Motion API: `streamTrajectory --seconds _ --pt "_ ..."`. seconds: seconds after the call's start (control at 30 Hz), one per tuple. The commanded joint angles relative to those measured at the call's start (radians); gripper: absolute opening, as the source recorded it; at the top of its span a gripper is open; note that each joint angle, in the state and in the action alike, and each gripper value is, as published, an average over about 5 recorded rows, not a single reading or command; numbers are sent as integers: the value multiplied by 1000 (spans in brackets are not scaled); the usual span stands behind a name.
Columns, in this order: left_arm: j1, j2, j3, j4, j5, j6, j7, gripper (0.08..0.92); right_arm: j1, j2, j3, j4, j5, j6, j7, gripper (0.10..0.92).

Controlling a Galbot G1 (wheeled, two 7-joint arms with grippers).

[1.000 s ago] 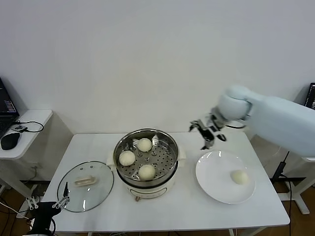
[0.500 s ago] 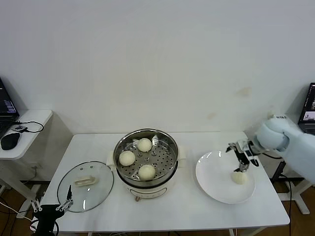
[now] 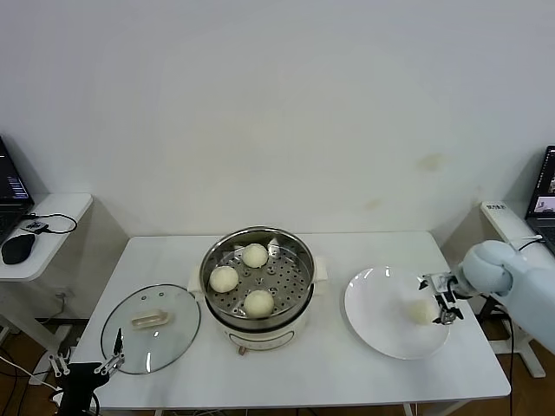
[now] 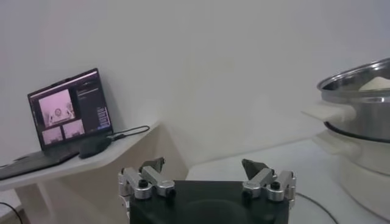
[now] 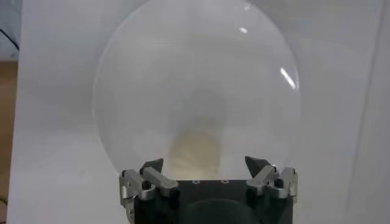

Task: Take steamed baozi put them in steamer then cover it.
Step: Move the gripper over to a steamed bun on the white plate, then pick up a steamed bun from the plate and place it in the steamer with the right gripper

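Note:
The steamer (image 3: 257, 282) stands mid-table, uncovered, with three steamed baozi (image 3: 254, 255) on its perforated tray. One more baozi (image 3: 422, 310) lies on the white plate (image 3: 377, 303) at the right. My right gripper (image 3: 440, 299) hovers low at the plate's right side, right next to that bun. Its jaws are open. In the right wrist view the bun (image 5: 195, 155) lies just ahead of the open right gripper (image 5: 205, 164), untouched, on the plate (image 5: 195, 73). My left gripper (image 3: 87, 368) hangs open above the table's front left corner, empty (image 4: 204, 165).
The glass lid (image 3: 152, 328) with its cream handle lies flat on the table left of the steamer. A side desk with a laptop (image 4: 67, 112) and a mouse (image 3: 17, 247) stands at the far left. The steamer's rim (image 4: 359, 91) shows in the left wrist view.
My right arm swung from beside the steamer out to the right and down to the plate's right edge, next to the bun. The left gripper sank slightly.

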Motion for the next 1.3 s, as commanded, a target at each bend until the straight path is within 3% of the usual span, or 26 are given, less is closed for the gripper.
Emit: streamTrajectory --seconds 0.03,0.47,1.0,1.3 --pt "-1 2 -2 0 -1 1 0 823 -81 44 57 -81 -79 16 13 823" --pt "-2 2 -11 -3 -6 1 2 823 -84 138 69 -155 -110 20 24 816" --pt "0 -2 -13 -3 -6 -1 1 823 -33 110 45 -126 -56 -12 -8 605" --pt "-8 3 -10 -11 -11 1 2 823 146 4 -36 -9 91 -52 -35 594"
